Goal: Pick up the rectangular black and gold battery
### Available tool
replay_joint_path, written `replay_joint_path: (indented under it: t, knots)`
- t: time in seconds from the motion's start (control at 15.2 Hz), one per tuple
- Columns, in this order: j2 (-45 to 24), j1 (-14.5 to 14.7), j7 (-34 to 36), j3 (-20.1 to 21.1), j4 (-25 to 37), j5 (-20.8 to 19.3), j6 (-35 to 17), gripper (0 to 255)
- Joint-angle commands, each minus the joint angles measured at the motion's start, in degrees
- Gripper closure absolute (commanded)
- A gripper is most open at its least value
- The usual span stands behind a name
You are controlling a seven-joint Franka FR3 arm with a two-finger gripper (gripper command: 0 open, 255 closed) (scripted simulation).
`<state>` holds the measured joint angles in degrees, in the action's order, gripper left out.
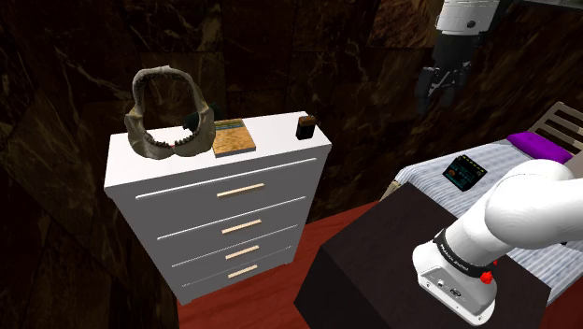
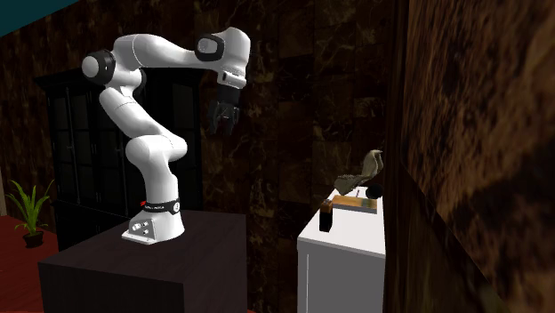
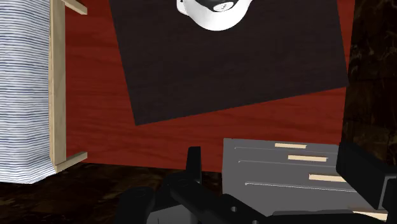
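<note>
The battery (image 1: 304, 127) is a small dark rectangular block standing upright near the right corner of the white dresser's top (image 1: 271, 145). From the second exterior view the battery (image 2: 326, 218) stands at the dresser's near corner. My gripper (image 1: 439, 89) hangs high in the air, well to the right of the dresser and above the battery's level, pointing down. In the second exterior view the gripper (image 2: 222, 120) is up and left of the dresser. In the wrist view the gripper (image 3: 277, 175) is open, its fingers (image 3: 193, 164) apart with nothing between them, over the dresser front (image 3: 286, 181).
A shark jaw (image 1: 166, 112) and a flat brown book (image 1: 234, 137) share the dresser top, left of the battery. The dark stand (image 1: 374, 252) holds the arm's base. A striped bed (image 1: 504, 173) with a small device (image 1: 464, 173) lies to the right. Red floor (image 3: 95, 102) lies between.
</note>
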<state>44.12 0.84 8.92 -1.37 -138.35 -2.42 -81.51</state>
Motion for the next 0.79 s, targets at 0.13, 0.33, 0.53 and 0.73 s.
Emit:
replay_joint_path:
  t: [0.13, 0.33, 0.53, 0.73]
  knots:
    - [-4.06, 0.09, 0.4, 0.03, 0.55, 0.38, -3.41, 0]
    - [-10.42, 0.24, 0.91, 0.05, 2.0, 0.94, -8.18, 0]
    - [-17.0, 0.39, 1.32, 0.07, 4.16, 1.5, -12.46, 0]
    - [-23.71, 0.53, 1.64, 0.07, 7.03, 2.06, -16.17, 0]
